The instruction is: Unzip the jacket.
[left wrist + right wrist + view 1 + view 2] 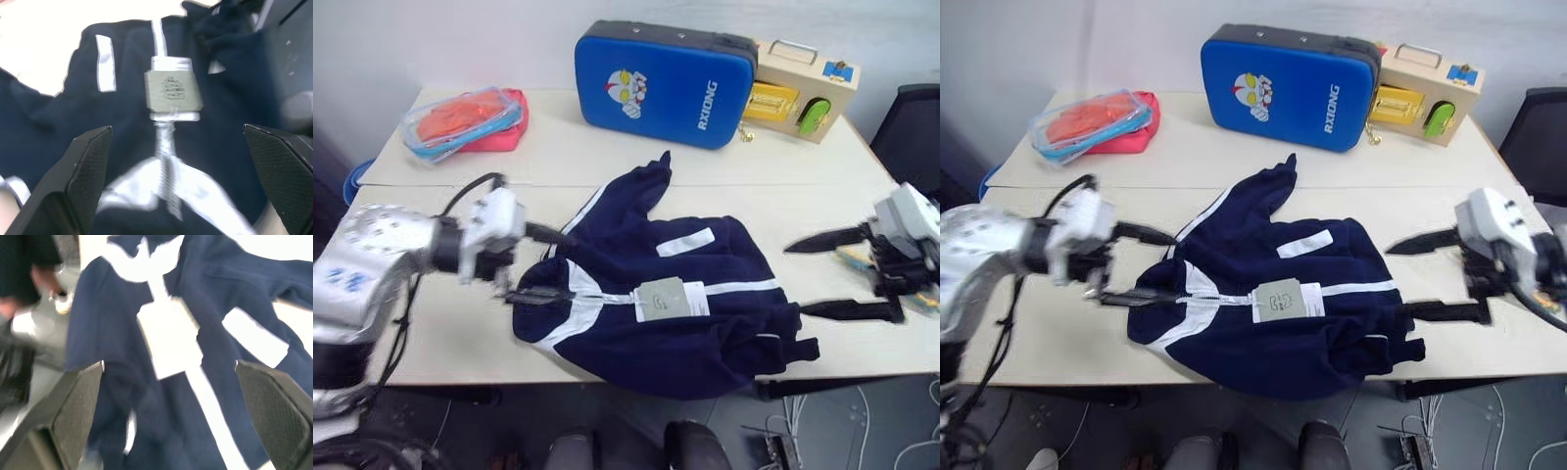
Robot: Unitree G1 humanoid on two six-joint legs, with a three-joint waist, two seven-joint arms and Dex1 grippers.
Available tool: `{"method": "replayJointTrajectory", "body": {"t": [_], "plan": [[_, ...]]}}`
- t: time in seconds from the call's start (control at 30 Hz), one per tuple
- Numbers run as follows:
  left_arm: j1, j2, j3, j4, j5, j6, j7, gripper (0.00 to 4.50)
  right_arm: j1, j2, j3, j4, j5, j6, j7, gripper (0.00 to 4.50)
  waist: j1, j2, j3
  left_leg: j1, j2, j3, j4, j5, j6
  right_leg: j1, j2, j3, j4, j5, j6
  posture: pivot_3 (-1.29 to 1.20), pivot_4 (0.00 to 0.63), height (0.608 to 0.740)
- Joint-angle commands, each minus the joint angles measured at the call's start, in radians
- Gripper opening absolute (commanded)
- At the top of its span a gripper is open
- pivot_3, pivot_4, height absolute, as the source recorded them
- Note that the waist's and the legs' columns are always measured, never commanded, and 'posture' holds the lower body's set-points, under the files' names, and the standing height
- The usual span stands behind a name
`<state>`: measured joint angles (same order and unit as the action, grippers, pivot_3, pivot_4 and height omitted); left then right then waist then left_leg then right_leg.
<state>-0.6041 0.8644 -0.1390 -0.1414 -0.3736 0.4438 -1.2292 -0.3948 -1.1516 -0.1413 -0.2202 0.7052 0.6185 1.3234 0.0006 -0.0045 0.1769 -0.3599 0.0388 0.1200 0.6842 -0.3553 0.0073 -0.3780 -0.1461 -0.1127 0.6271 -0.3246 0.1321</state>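
Observation:
The navy jacket [636,235] with white stripes lies crumpled across the front of the table, its collar towards my left side. A white zipper [602,297] runs from the collar to a grey-white tag [663,299]; the left wrist view shows the zipper [166,147] and the tag [172,91] between my fingers. My left gripper [546,264] hovers open just at the collar end, with one finger above the fabric edge and one beside it, and holds nothing. My right gripper [796,278] stands open at the jacket's other end, clear of the cloth and empty.
At the back of the table [607,162] a blue padded case [666,83] leans against a wooden box [803,88]. A clear pouch of orange and pink cloth [465,119] lies back left. A black chair [913,127] stands at the right.

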Motion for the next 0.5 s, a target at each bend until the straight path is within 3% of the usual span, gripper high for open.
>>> {"method": "replayJointTrajectory", "body": {"t": [0.03, 0.2, 0.5], "plan": [[-0.032, -0.059, -0.114, 0.123, 0.136, -0.137, -0.015, 4.50, -0.068, 0.081, 0.100, 0.024, -0.031, 0.131, -0.127, 4.48, -0.004, 0.000, 0.000, -0.003, 0.000, 0.001, 0.000, 0.000, 0.000, -0.003, 0.000, 0.000, 0.000, 0.000, 0.000, 0.00, 0.150, 0.740], [-0.028, -0.147, -0.195, 0.263, 0.259, -0.275, 0.017, 4.50, -0.094, 0.165, 0.200, 0.066, -0.083, 0.211, -0.182, 4.48, 0.001, -0.001, 0.000, -0.027, 0.000, -0.003, 0.011, 0.000, 0.000, -0.022, 0.000, -0.005, 0.006, 0.000, 0.001, 0.00, 0.150, 0.740], [-0.005, -0.185, -0.174, 0.327, 0.312, -0.370, 0.064, 4.50, -0.081, 0.214, 0.313, 0.102, -0.165, 0.233, -0.171, 4.48, 0.014, -0.001, 0.001, -0.026, 0.000, -0.005, 0.018, 0.001, 0.003, -0.017, -0.002, -0.005, 0.009, 0.002, 0.003, 0.00, 0.150, 0.740]]}}
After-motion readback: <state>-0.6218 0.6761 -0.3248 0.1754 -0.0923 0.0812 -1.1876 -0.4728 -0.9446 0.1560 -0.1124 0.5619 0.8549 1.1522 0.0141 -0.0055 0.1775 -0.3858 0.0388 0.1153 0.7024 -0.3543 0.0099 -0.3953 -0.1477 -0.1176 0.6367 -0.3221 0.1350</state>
